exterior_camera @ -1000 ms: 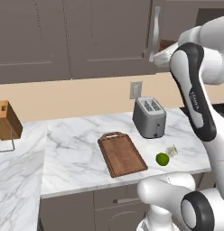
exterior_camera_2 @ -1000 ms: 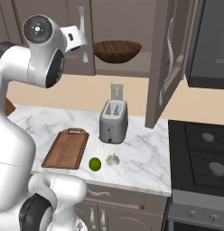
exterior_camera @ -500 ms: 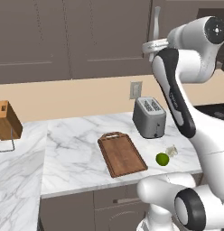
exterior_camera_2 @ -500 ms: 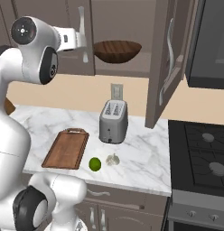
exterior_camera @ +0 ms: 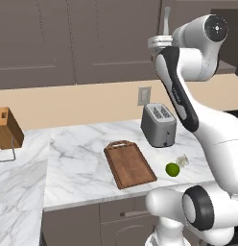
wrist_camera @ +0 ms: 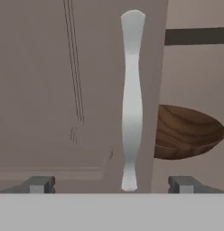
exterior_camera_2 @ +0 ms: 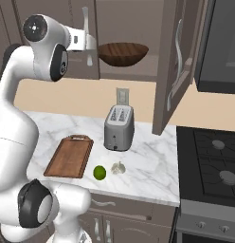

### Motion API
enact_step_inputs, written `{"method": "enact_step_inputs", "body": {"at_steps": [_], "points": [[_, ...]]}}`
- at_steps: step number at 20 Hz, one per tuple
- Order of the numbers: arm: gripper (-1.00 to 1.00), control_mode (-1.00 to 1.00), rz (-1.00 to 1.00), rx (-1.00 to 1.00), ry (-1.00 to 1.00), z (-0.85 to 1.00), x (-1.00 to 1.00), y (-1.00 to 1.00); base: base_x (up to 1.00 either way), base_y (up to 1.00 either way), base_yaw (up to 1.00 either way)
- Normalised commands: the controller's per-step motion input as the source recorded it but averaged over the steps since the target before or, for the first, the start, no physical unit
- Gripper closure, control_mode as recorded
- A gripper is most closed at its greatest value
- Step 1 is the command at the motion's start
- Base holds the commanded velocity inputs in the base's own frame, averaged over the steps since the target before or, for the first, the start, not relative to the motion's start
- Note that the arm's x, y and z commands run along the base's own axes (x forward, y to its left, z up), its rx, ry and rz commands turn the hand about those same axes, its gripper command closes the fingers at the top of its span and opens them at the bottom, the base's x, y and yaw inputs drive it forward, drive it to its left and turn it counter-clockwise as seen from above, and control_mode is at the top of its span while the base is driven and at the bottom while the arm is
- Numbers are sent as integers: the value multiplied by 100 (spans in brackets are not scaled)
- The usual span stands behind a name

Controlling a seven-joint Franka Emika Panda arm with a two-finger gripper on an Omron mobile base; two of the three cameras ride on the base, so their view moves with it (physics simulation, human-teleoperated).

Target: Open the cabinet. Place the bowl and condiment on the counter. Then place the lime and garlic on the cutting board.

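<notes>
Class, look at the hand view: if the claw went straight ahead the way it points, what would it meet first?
Most likely the long silver handle of the closed left cabinet door, centred between the open claw's fingertips. The bowl sits off to the side, deeper inside. Exact depth is unclear.

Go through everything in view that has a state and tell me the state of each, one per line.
Cabinet right door: swung open.
Cabinet left door: nearly closed, handle ungrasped.
Pincer: open, facing the handle.
Bowl: upright on the cabinet shelf.
Cutting board: flat on the counter, bare.
Lime: on the counter.
Garlic: on the counter.
</notes>
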Motion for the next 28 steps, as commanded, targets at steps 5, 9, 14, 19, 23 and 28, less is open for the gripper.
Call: {"method": "enact_step_inputs", "body": {"at_steps": [5,9,14,19,23,28], "points": [[-100,-100,-2,7,0,-8,54,-22,0,0,0],[-100,-100,0,2,0,-19,62,-6,0,0,0],[-100,-100,0,0,0,-18,53,0,0,0,0],[100,-100,0,0,2,-7,29,0,0,0,0],[100,-100,0,0,2,0,31,0,0,0,0],[100,-100,0,0,0,0,-24,4,0,0,0]]}}
